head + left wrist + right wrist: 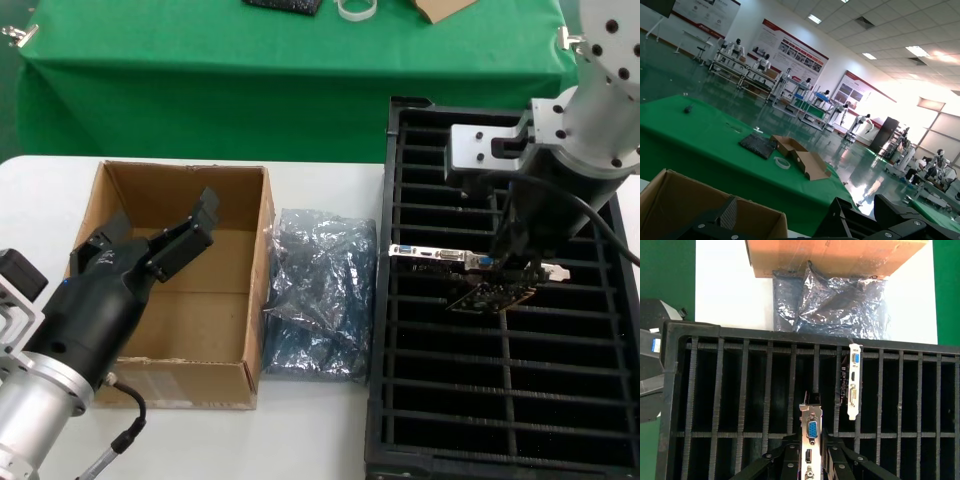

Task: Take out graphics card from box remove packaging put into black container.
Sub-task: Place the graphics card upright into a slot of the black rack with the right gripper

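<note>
We judge the work to be at its last step: the right gripper [500, 262] hangs over the black container [400, 440], which fills the right side of the white tabletop [320, 430], its jaws closed on a graphics card [495, 292] held just above the slot rows. Another card [854, 381] already stands in a slot further left. Next we must line the held card's edge up with a free slot, lower it straight, then open the jaws. The box [255, 290] sits open at the left, with the left gripper [190, 235] hovering over it, jaws apart and empty. The packaging [320, 295] lies crumpled between box and container. Beyond the tabletop stands a green-draped table [715, 145], and behind it a bright hall with shelving and wall posters.
</note>
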`<state>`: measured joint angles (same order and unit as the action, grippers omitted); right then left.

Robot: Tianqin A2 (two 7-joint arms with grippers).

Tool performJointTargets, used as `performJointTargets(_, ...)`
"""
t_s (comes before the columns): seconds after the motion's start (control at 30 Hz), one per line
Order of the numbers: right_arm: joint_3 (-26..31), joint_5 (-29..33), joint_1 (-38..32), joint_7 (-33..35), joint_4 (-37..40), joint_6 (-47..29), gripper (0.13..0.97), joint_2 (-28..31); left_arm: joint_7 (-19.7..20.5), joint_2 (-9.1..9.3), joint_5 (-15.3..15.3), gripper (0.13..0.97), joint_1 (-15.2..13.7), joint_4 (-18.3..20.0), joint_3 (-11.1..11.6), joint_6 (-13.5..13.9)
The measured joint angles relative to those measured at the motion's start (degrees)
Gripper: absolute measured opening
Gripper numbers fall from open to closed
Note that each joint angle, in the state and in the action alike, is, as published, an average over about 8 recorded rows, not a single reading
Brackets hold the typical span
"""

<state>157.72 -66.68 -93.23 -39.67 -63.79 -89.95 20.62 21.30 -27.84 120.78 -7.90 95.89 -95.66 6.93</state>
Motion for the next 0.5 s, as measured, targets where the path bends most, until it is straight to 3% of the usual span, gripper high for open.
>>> performJointTargets(0.5,0.0,-0.7,-1.1,-0.6,0.9,0.0,0.195,-1.1,0.6,-0.34,0.1,0.966,-0.6,-0.9,-0.1,0.1)
